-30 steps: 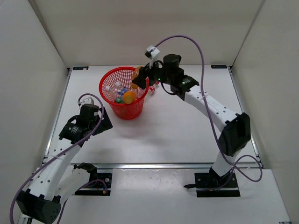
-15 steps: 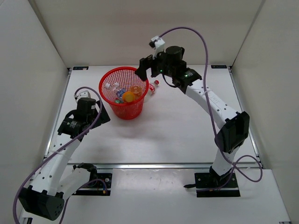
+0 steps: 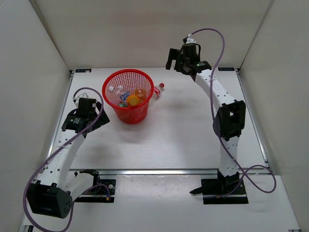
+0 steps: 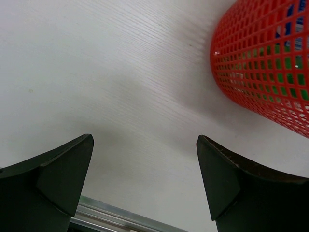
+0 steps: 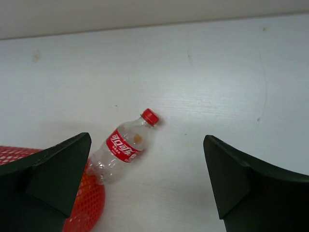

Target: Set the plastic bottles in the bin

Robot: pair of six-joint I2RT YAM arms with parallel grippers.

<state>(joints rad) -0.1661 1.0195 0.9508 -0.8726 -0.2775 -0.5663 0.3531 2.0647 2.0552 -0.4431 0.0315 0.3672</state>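
Note:
The bin (image 3: pixel 130 115) is a round red mesh basket at the table's back left. Inside lie several plastic bottles, among them two orange ones (image 3: pixel 133 100) and clear ones (image 3: pixel 114 89). One clear bottle with a red cap and red label (image 3: pixel 157 90) lies on the table against the bin's right side; the right wrist view shows this bottle (image 5: pixel 123 147) beside the bin's rim (image 5: pixel 82 212). My right gripper (image 3: pixel 174 62) (image 5: pixel 146 140) hangs open and empty above and right of it. My left gripper (image 3: pixel 99 113) (image 4: pixel 145 139) is open and empty, low over the table left of the bin (image 4: pixel 260 63).
White walls enclose the table on the left, back and right. A metal rail (image 4: pixel 120 220) runs along the table edge under my left gripper. Purple cables loop off both arms.
My right gripper opened and let an orange bottle drop into the bin, then sank and pulled back to the right. The left arm drew back a little to the left.

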